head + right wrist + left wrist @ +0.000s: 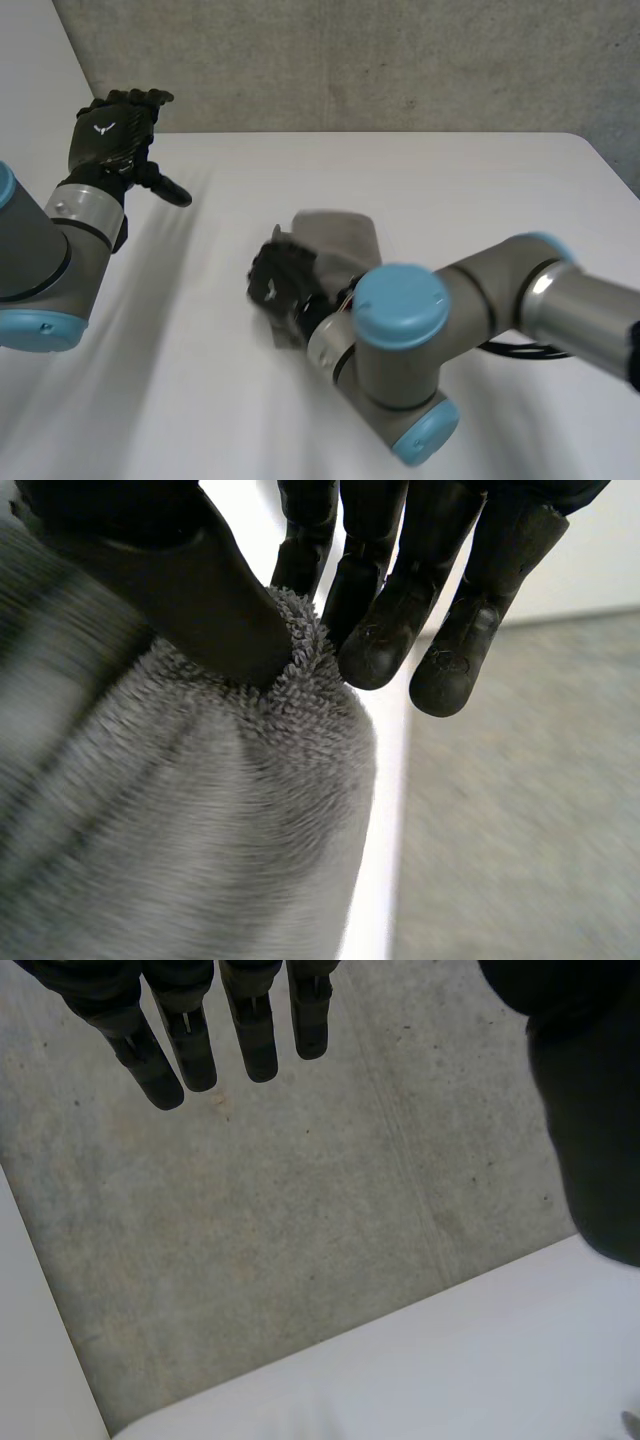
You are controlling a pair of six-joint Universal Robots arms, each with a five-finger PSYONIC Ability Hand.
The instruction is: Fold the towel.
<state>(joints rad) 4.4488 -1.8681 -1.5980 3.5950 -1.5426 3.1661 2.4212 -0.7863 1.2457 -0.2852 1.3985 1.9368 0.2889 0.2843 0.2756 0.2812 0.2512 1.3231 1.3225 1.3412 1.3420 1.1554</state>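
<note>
Pinch looks decent from where I'm sitting. The black right hand (278, 283) has its thumb (190, 590) pressed onto the edge of the small grey fluffy terry towel (340, 235). Its fingers (385, 645) sit just on the other side of that edge, so I'd call it pinching the pile there rather than just resting on it. The towel sits near the middle of the white desk (430, 170), lumped up and partly under the right arm, so I can't tell how many layers it's in.

My guess is the step is carrying that pinched edge over to make a fold. To do it well I'd lift just enough to clear the layer below and sweep low across to the opposite edge. Then line the edges up before letting go, and don't drag the whole thing along the desk. The black left hand (112, 135) is up in the air well off to the side, fingers (190, 1050) straight and spread, holding nothing. Dropping it onto the far end as an anchor would help, imo.

Count: one towel, one desk, two arms, two hands, one of them on cloth.
</note>
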